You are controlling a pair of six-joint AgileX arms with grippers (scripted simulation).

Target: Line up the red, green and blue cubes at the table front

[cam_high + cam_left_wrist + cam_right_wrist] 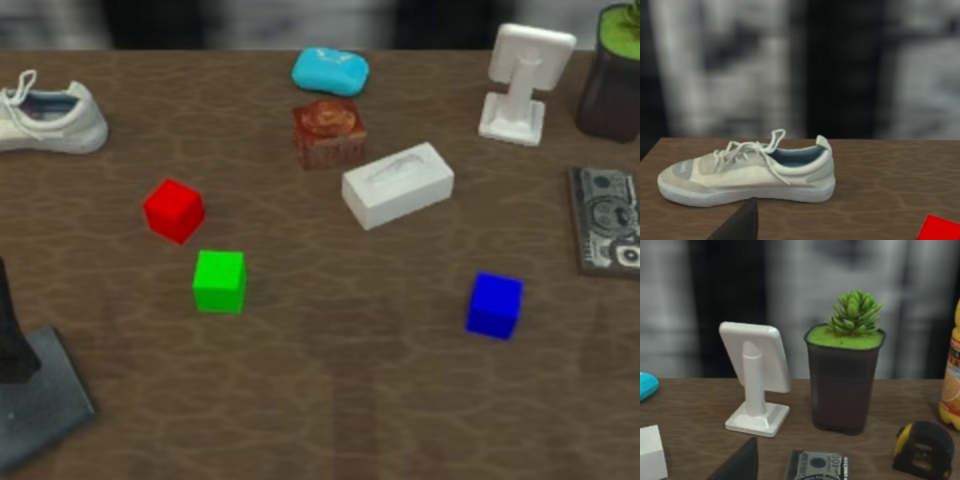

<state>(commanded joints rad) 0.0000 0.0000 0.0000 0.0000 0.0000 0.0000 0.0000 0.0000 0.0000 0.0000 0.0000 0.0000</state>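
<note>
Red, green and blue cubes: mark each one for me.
red cube (174,209), top view, its top face.
green cube (219,279), top view, its top face.
blue cube (495,304), top view, its top face.

The dark brown crackled table (330,400) carries 3 cubes: red cube (174,210) and green cube (219,281) at center left, blue cube (494,305) lower right. A white shoe (50,120) lies upper left, a white box (398,184) near center.

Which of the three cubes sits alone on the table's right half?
The blue cube. The red cube and green cube sit close together on the left half.
</note>
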